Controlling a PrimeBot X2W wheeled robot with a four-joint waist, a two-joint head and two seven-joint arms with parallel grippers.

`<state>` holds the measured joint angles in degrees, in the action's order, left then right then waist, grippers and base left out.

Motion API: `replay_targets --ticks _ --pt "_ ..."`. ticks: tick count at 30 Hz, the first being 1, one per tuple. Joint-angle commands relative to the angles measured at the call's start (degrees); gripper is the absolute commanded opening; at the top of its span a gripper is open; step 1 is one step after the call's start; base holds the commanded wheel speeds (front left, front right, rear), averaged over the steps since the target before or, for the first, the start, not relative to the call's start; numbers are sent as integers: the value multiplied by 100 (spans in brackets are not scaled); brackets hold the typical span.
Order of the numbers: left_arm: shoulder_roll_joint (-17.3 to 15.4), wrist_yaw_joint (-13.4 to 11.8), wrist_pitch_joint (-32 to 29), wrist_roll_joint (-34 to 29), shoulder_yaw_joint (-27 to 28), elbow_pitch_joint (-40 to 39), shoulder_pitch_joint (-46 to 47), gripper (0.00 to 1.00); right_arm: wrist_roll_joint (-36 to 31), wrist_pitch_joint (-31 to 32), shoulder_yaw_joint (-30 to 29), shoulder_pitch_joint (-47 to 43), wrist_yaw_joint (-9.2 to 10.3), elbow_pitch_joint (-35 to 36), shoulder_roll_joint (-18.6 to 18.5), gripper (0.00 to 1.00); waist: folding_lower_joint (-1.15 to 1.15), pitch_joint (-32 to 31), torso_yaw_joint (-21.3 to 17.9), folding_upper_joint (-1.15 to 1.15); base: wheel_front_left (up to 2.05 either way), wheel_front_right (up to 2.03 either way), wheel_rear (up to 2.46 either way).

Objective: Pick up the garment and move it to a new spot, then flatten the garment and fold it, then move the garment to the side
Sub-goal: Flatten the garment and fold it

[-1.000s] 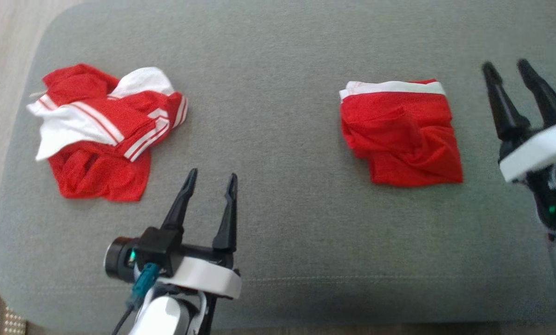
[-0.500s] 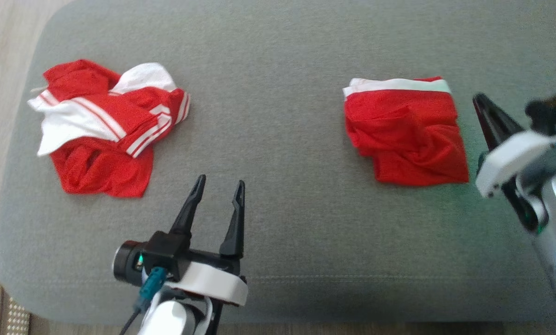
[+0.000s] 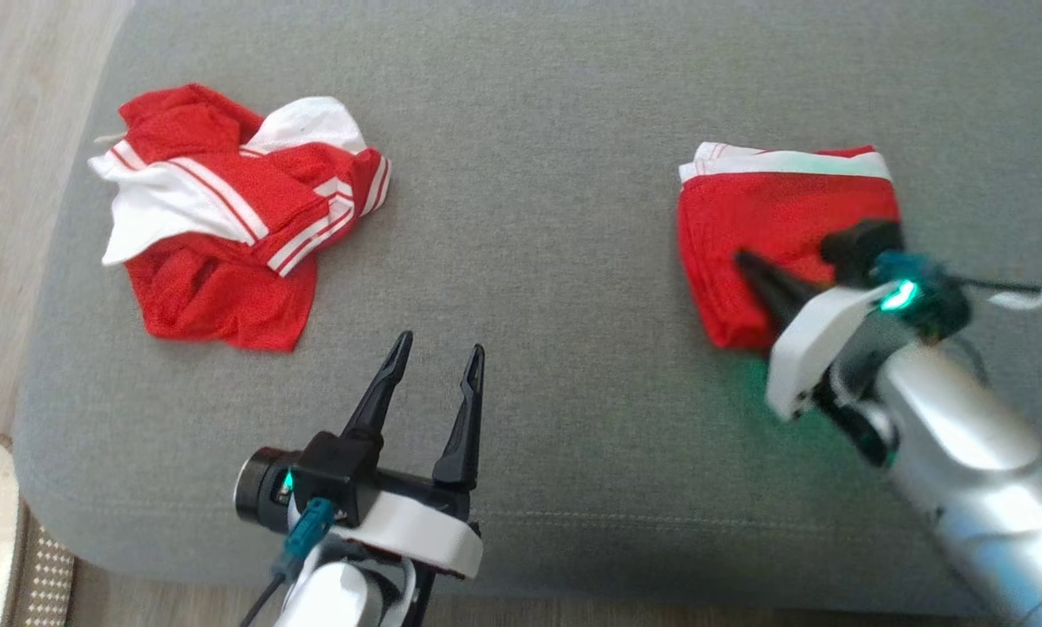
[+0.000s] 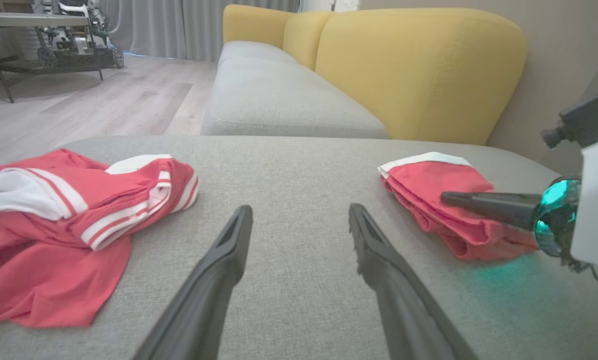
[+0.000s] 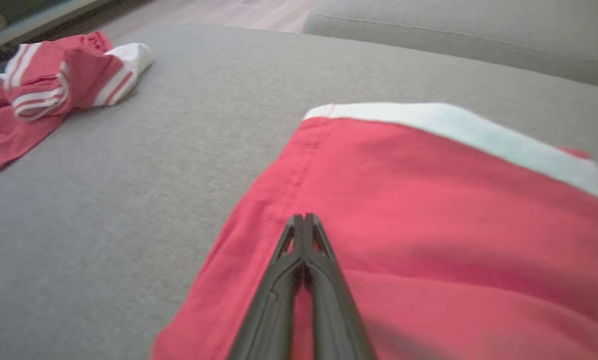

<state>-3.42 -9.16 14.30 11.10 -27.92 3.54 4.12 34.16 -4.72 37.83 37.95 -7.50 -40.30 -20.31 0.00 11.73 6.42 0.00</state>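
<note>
- While the right gripper [image 3: 741, 257] is poking in from the lower right of the head view, its two dark fingers are pressing tight together, tips pointing up-left over the folded red garment [image 3: 782, 209].
- That folded red garment is lying at the right of the head view on the grey cushion [image 3: 530, 157]. It's looking roughly square, with a white band running along its top edge.
- Over in the right wrist view, the closed fingers [image 5: 329, 290] are rising from the bottom middle and lying across the red cloth near its left edge. Honestly can't tell if the tips are touching the fabric or floating just above it.
- From the left wrist view, the same gripper is sticking in level from the right edge, over the near corner of the folded piece, with a teal light glowing on its wrist.
- Meanwhile the left gripper [image 3: 441, 342] is hovering at the lower middle of the head view, fingers spread well apart over bare cushion, between the two garments.
- A crumpled red-and-white garment [image 3: 225, 218] is sitting in a heap at the upper left of the head view, well apart from the folded one.
- A yellow sofa back [image 4: 419, 70] is showing along the top of the left wrist view, with wooden floor [image 4: 104, 100] at the upper left.
</note>
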Motion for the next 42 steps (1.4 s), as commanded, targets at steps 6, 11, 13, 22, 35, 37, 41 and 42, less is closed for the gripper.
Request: replay_targets --ticks 6,11,13,22,35,37,41,42 --pt "40 -33 70 -37 176 -169 137 100 571 -158 586 -466 1 23 449 0 0 -194 -194 0 0 0 0" --pt "44 -114 70 0 358 -294 41 100 900 -730 671 -643 1 -24 622 75 0 -401 -400 0 0 0 0" --pt "46 -164 70 28 497 -378 -41 100 779 -928 458 -630 1 -66 634 100 0 -505 -481 0 0 0 0" --pt "51 -402 70 -157 1132 -899 -637 100 -935 -1026 -2213 -1705 1 1524 808 100 0 -984 -745 0 0 0 0" --pt "54 -502 70 -774 1588 -1431 -1344 100 -2314 -1027 -3720 -3528 1 2827 1496 100 0 -1304 -929 0 0 0 0" --pt "54 -576 70 -851 1595 -1352 -1436 100 -2377 -1027 -3734 -3621 1 2824 1540 100 0 -1345 -968 0 0 0 0" --pt "54 -633 70 -912 1607 -1245 -1505 100 -2426 -1027 -3749 -3672 1 2820 1599 100 0 -1401 -1012 0 0 0 0" --pt "54 -630 70 -931 1605 -1225 -1519 100 -2454 -1027 -3741 -3679 1 2819 1612 100 0 -1416 -1023 0 0 0 0"
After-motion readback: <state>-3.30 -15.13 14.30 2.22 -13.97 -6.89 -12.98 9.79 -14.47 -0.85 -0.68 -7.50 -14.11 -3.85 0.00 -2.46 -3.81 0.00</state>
